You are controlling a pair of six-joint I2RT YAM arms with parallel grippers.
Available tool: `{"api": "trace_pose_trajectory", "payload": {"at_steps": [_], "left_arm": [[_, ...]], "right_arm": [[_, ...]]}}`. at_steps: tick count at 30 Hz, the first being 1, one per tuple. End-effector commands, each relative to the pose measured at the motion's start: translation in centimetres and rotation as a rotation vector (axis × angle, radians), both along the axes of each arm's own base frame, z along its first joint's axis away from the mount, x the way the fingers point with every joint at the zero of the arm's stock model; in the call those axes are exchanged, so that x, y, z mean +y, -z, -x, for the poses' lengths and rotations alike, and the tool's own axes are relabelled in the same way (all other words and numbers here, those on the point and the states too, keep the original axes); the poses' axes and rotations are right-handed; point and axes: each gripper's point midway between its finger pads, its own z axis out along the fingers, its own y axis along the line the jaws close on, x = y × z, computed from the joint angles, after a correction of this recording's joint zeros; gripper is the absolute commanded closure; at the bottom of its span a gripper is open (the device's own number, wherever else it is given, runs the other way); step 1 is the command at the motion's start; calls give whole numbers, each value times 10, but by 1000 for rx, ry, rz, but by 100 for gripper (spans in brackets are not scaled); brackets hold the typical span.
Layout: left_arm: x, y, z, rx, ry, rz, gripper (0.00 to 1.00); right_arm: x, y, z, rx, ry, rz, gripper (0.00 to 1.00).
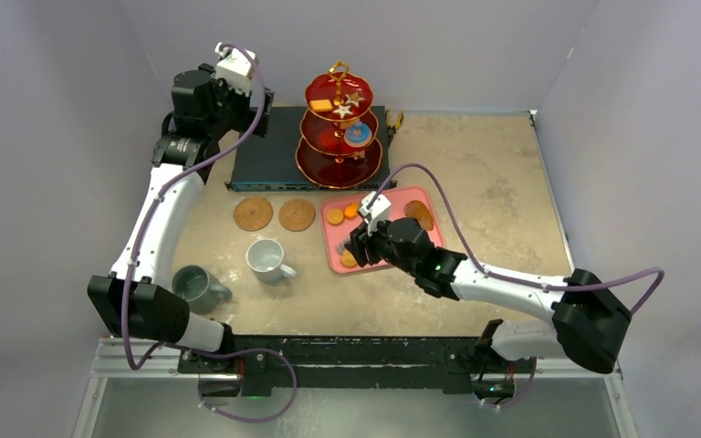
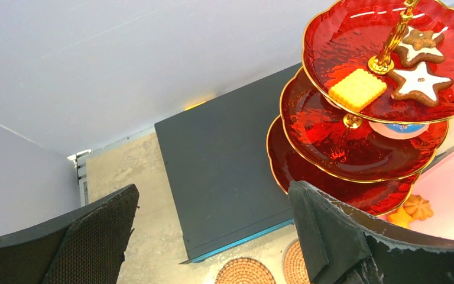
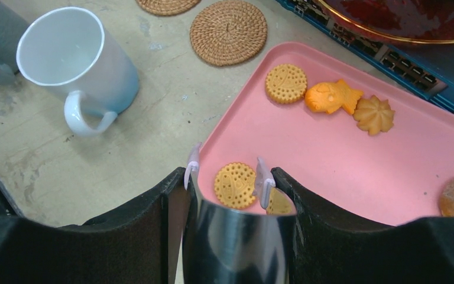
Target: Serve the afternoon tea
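**Tea service under way:** The right pincer hangs low over the near-left corner of the pink tray. Its jaws are part open around metal tongs, whose tips straddle a round biscuit that lies flat on the tray floor. The biscuit sits directly between the tips of the tongs, closer to one than the other. In the wrist view a sliver of tray seems to show on the wider side, so the tongs look not yet closed on it, though contact on one edge cannot be ruled out.

Being round, the biscuit has no long axis to line up with, so the coming move looks to depend only on closing squarely across it. A second biscuit lies just beside it, half hidden behind the tongs, and could be nudged.

The red stand is beyond the tray's far-left corner, on a dark box. The left pincer is spread wide and empty above that box, well away from the tray, so the right arm is plainly the nearer. Left of the tray are two coasters, a white mug and a grey mug.
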Motion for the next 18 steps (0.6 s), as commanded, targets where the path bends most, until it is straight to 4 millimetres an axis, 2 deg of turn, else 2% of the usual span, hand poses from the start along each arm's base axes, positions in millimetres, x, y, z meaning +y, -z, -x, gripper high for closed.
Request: {"api": "trace_pose_trajectory", "payload": {"at_steps": [1,7,18], "left_arm": [[1,-28,3,-60,0,33,1],[1,-27,3,-60,-1,32,1],[2,-29,3,-67,-3,27,1]], "right_arm": [[7,2,-3,-8,3,-28,46],[5,19,-5,4,16,3,45],[7,31,-6,16,17,25,43]]}}
